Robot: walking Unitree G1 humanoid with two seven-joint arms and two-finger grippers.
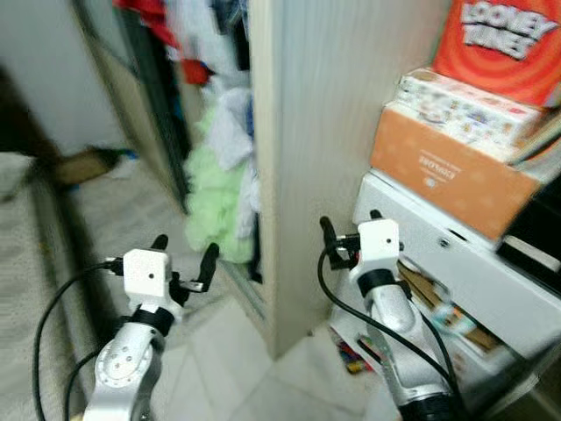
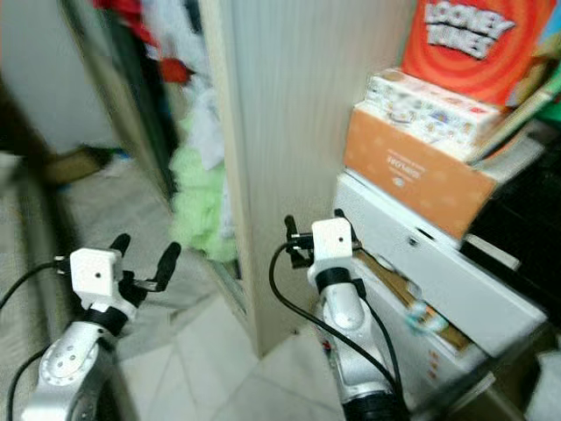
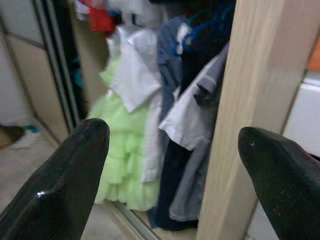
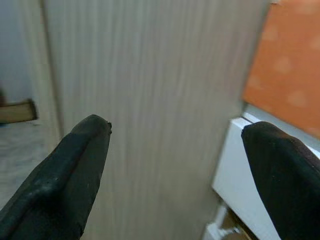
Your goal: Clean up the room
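Two claws hang spread and empty before an open wardrobe [image 1: 302, 132]: the left claw [image 1: 184, 254] faces a green ruffled dress [image 3: 125, 155], the right claw [image 1: 349, 230] the wardrobe's wooden side panel. Three boxes [image 1: 456, 132] are stacked on a white drawer unit [image 1: 465, 263] at right.

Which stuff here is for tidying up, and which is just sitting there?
For tidying:
- hanging clothes in the open wardrobe
- small bits on the floor by the white cabinet
- left gripper and right gripper, both with fingers open and holding nothing

Just sitting there:
- orange box
- patterned box
- Looney Tunes box
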